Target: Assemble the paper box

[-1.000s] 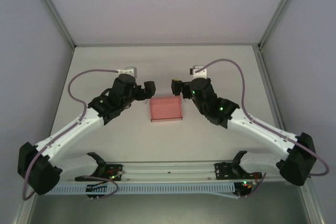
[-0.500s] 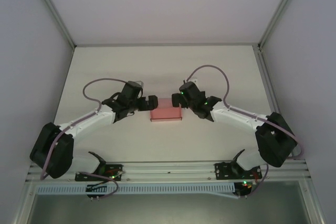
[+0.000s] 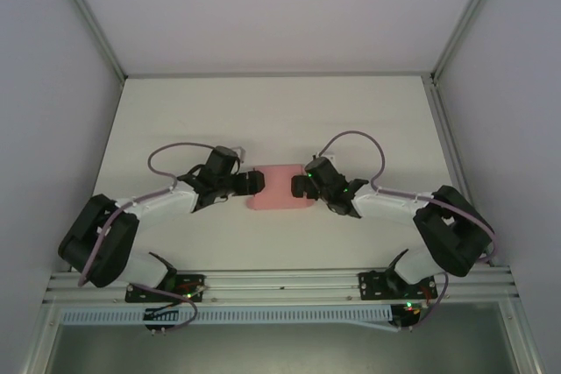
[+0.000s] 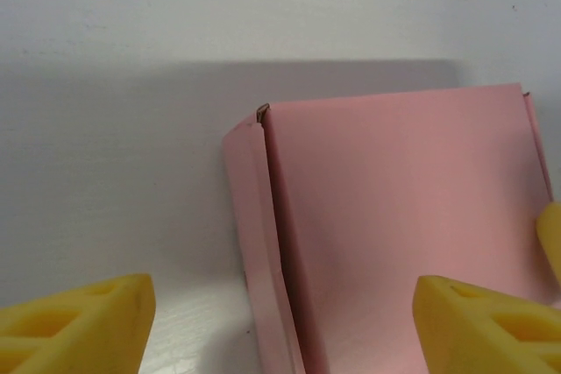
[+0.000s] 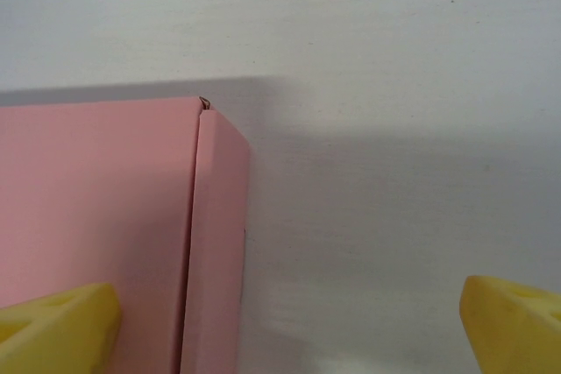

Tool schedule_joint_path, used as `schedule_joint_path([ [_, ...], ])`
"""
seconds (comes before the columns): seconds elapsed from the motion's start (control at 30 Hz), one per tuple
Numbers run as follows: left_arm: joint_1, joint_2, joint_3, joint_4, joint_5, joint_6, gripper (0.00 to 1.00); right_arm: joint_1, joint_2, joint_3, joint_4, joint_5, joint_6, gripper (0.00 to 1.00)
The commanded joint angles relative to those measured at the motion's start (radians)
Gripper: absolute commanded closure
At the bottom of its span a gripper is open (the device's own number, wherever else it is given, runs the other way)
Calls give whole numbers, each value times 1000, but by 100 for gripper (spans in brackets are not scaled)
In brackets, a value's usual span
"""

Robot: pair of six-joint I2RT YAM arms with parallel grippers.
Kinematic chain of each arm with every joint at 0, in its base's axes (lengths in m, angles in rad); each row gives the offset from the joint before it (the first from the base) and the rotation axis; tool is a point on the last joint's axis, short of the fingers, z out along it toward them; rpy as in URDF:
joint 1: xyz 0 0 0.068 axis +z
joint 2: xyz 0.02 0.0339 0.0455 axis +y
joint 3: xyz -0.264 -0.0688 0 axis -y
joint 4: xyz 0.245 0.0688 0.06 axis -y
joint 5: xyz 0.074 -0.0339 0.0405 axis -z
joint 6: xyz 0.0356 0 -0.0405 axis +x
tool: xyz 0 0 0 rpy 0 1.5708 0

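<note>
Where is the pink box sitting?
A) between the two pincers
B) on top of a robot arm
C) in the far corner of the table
A: the paper box lies on the table, with the left pincer at its left edge and the right pincer at its right edge.

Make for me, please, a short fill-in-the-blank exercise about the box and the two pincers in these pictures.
1. The paper box has the colour ____.
2. Seen from above, it lies ____ the left pincer and the right pincer.
3. The fingers of the left pincer are ____ in colour.
4. The jaws of the right pincer stand ____.
Missing words: pink; between; yellow; open.
</note>
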Motion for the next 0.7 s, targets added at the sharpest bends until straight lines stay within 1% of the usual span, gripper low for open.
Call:
schedule_joint_path([
  [0.0, 12, 32, -16, 90, 27, 6, 34, 4, 2, -33, 30, -2, 22, 0],
  [0.1, 22, 60, -34, 138, 37, -3, 47, 4, -12, -48, 41, -3, 22, 0],
  [0.13, 25, 70, -43, 161, 49, -7, 48, 4, -19, -49, 44, -8, 22, 0],
  [0.2, 36, 91, -56, 194, 77, -17, 59, 4, -37, -53, 50, -13, 22, 0],
  [0.27, 44, 101, -69, 227, 104, -22, 65, 6, -61, -53, 53, -14, 25, 0],
  [0.3, 46, 102, -80, 246, 114, -28, 70, 6, -77, -52, 53, -13, 31, 0],
  [0.33, 47, 99, -90, 261, 121, -31, 71, 4, -93, -52, 52, -11, 42, 0],
  [0.37, 48, 94, -100, 273, 122, -37, 73, 5, -109, -54, 51, -11, 56, 0],
  [0.4, 53, 88, -110, 286, 121, -43, 78, 5, -128, -55, 45, -5, 83, 0],
  [0.47, 63, 82, -123, 290, 120, -57, 82, 2, -153, -56, 31, -1, 151, 0],
  [0.57, 77, 71, -157, 329, 136, -74, 85, 3, -178, -55, 32, -51, 198, 0],
  [0.67, 96, 67, -193, 393, 183, -90, 92, 0, -183, -52, 32, -98, 243, 0],
])
